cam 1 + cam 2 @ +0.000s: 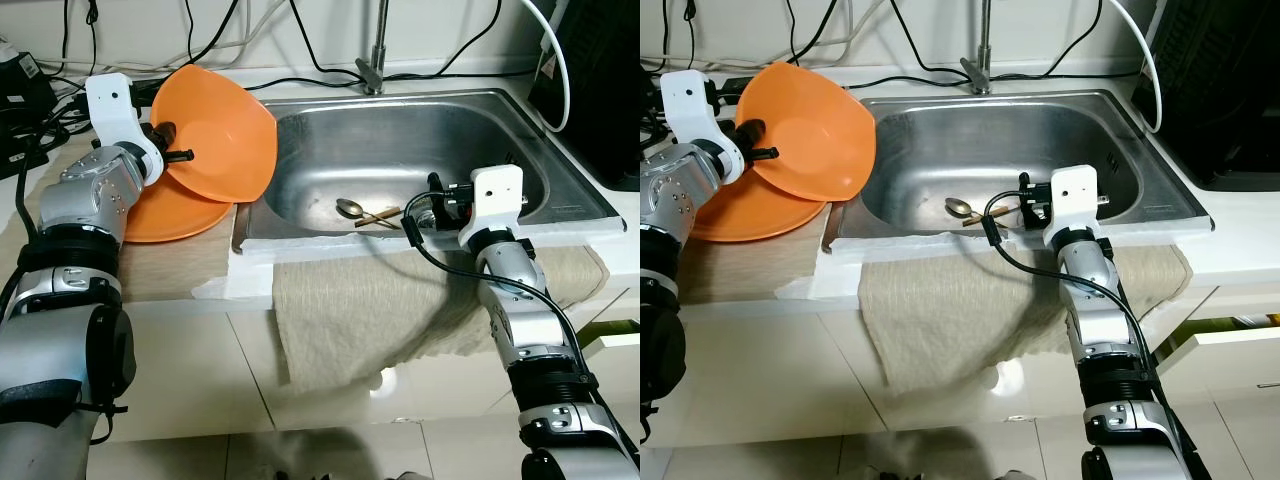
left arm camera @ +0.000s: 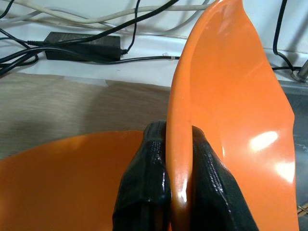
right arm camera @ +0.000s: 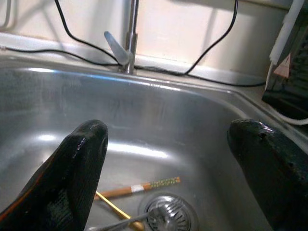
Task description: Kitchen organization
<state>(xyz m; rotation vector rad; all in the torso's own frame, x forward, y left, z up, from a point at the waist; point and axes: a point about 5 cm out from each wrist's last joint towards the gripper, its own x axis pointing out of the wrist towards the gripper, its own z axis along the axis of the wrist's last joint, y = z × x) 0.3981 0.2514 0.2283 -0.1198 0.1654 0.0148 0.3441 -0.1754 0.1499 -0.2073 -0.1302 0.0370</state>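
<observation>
L gripper [image 2: 179, 159] was clamped on the rim of an orange bowl [image 1: 225, 135], holding it tilted on edge above an orange plate [image 1: 170, 215] on the counter, just beside the sink [image 1: 300, 225]. R gripper [image 3: 168, 163] hung over the basin w/ fingers [image 3: 79, 166] spread wide, nothing between them. Spoon [image 1: 348, 207] & chopsticks [image 1: 378, 216] lay in the sink near the drain [image 3: 166, 216].

Pale wall [image 1: 320, 20] strung with black cables [image 1: 300, 50] — glossy white cabinet fronts [image 1: 200, 370] (light reflecting) below.
</observation>
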